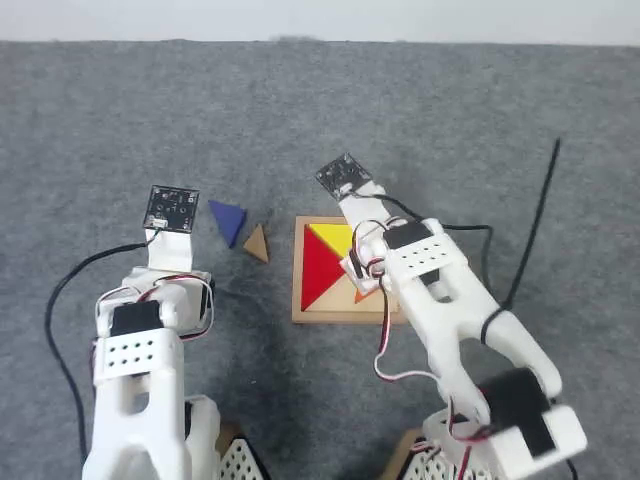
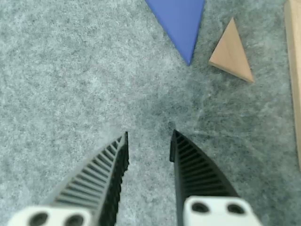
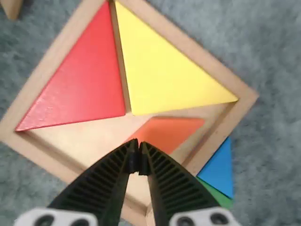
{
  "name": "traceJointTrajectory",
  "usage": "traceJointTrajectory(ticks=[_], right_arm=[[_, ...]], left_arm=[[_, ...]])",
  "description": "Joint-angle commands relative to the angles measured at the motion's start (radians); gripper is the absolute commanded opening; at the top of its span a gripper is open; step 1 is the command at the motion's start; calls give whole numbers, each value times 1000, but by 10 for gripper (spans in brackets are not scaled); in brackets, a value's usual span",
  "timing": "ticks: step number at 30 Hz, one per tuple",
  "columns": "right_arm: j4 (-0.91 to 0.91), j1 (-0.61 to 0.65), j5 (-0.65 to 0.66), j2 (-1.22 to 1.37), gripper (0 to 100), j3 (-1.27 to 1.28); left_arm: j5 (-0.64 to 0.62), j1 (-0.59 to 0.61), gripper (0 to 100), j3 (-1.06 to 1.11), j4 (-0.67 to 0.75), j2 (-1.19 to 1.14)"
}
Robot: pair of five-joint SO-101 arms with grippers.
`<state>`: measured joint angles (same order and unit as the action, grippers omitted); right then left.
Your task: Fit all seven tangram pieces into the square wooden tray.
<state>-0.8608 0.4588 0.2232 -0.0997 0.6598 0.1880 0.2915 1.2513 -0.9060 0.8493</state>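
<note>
Hovering over the square wooden tray (image 1: 298, 280), the right claw (image 3: 139, 146) has its jaws pressed together on nothing, tips just above the orange piece (image 3: 169, 134) lying in the tray. Beyond the tips, the red triangle (image 3: 80, 84) and yellow triangle (image 3: 164, 70) sit edge to edge inside. Beside this claw, outside the tray's corner, lie a light blue piece (image 3: 218, 167) and a green piece (image 3: 218, 200).

The left claw (image 2: 149, 136) is spread over bare carpet, with a dark blue triangle (image 2: 181, 19) and a wood-coloured triangle (image 2: 233, 52) ahead of it, close together.

Likely risks: the shut tips could push the orange piece askew, and grabbing one loose triangle could knock its neighbour.
</note>
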Motion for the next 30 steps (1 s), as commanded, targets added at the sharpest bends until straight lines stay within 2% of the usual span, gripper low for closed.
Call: traceJointTrajectory(ticks=[1, 12, 19, 30], right_arm=[[35, -25, -17, 45, 6, -12], [50, -163, 40, 183, 6, -133], [42, -173, 40, 228, 6, -207], [-85, -170, 29, -101, 6, -107]], left_arm=[[-17, 2, 133, -5, 18, 8], [-17, 2, 133, -4, 18, 8], [-17, 2, 133, -4, 18, 8], [-17, 2, 133, 4, 20, 8]])
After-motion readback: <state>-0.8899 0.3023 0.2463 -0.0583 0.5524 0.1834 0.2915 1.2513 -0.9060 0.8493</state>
